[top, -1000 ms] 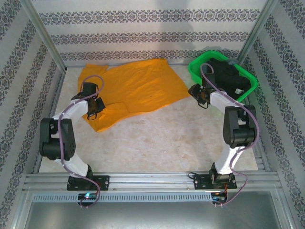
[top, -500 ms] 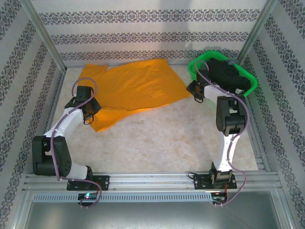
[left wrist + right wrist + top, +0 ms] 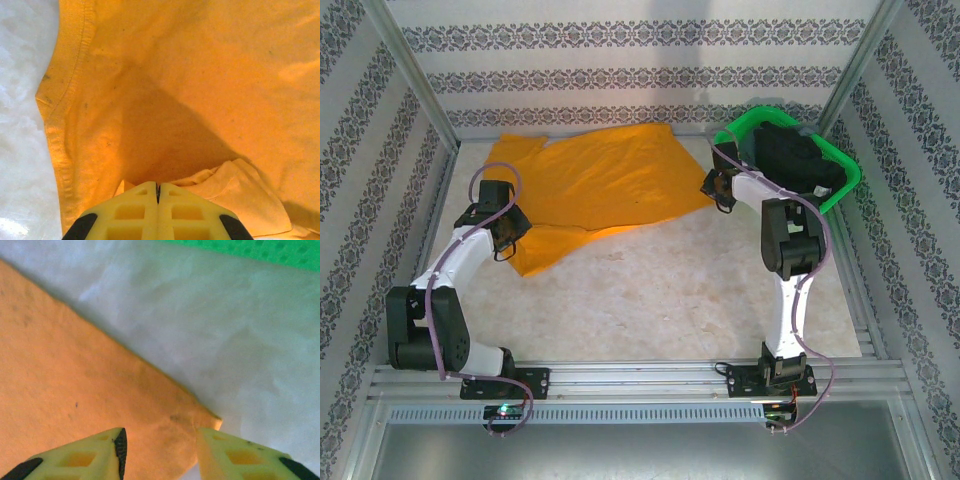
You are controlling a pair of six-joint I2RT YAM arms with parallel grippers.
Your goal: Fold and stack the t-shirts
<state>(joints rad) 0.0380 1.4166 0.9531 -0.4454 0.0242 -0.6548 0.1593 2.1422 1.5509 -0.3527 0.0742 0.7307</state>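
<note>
The orange t-shirt (image 3: 600,180) lies spread across the back of the table, with a flap reaching toward the front left. My left gripper (image 3: 508,228) sits on that flap. Its yellow fingers are pressed together (image 3: 157,185), pinching a raised fold of the orange cloth (image 3: 200,75). My right gripper (image 3: 713,188) is at the shirt's right corner. It stands open (image 3: 160,432), its fingertips on either side of the orange corner (image 3: 75,390) on the pale table. The black t-shirts (image 3: 795,160) lie bunched in the green basket (image 3: 725,145).
The green basket stands at the back right corner, its mesh wall (image 3: 260,250) just beyond the right gripper. Patterned walls enclose the table on three sides. Bare marble tabletop (image 3: 660,280) stretches between the shirt and the arm bases.
The right gripper has come down at the orange shirt's right corner. The left arm has raised its gripper slightly at the orange flap.
</note>
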